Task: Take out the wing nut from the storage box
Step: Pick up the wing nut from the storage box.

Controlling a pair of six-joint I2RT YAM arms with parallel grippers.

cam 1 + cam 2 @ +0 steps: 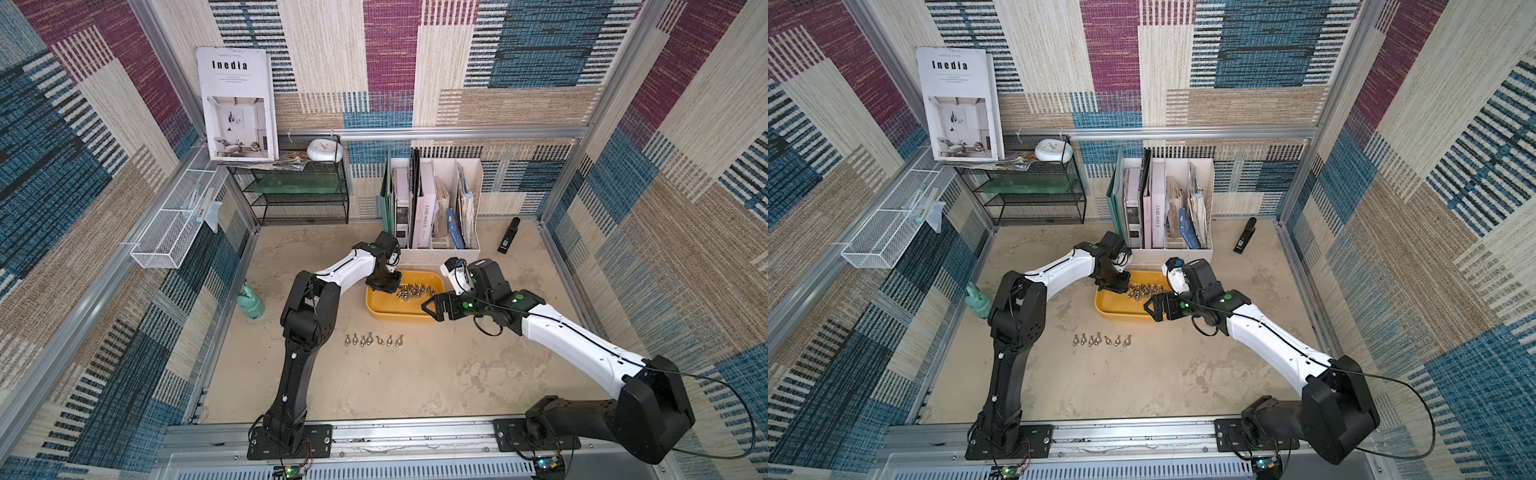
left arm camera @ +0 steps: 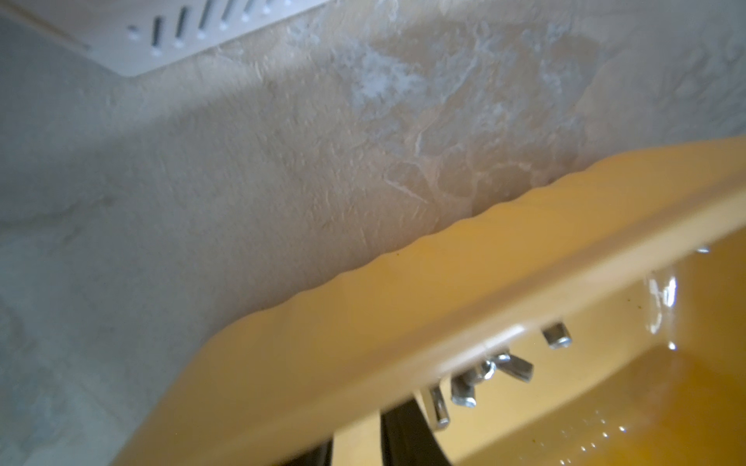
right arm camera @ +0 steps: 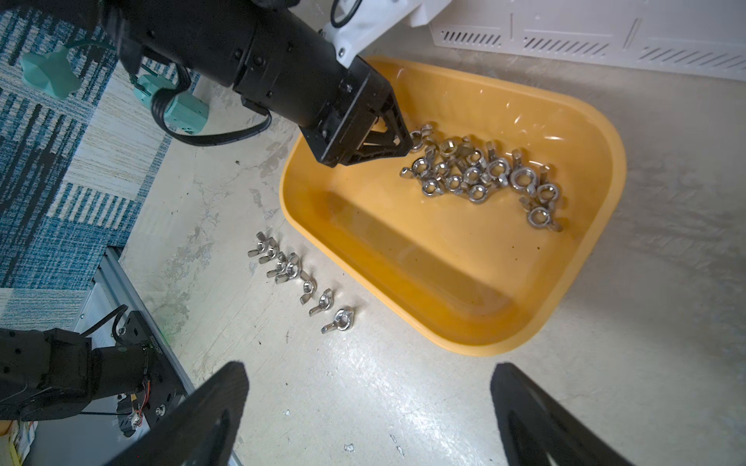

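Observation:
The yellow-orange storage box (image 1: 390,309) (image 1: 1121,311) (image 3: 444,258) sits mid-table with a pile of silver wing nuts (image 1: 409,289) (image 1: 1142,289) (image 3: 476,173) along its far side. My left gripper (image 1: 388,286) (image 1: 1119,286) (image 3: 407,141) reaches down into the box at the pile's left end, its tip against one wing nut (image 3: 420,132). In the left wrist view the box rim (image 2: 403,302) hides the fingertips, so I cannot tell its grip. My right gripper (image 1: 432,309) (image 3: 375,407) hovers open and empty by the box's near right corner.
A row of several wing nuts (image 1: 374,340) (image 3: 298,278) lies on the table in front of the box. Behind it stands a white file holder (image 1: 436,203), with a black stapler (image 1: 509,235) to its right. A green bottle (image 1: 250,301) stands left; a black wire shelf (image 1: 299,191) at back.

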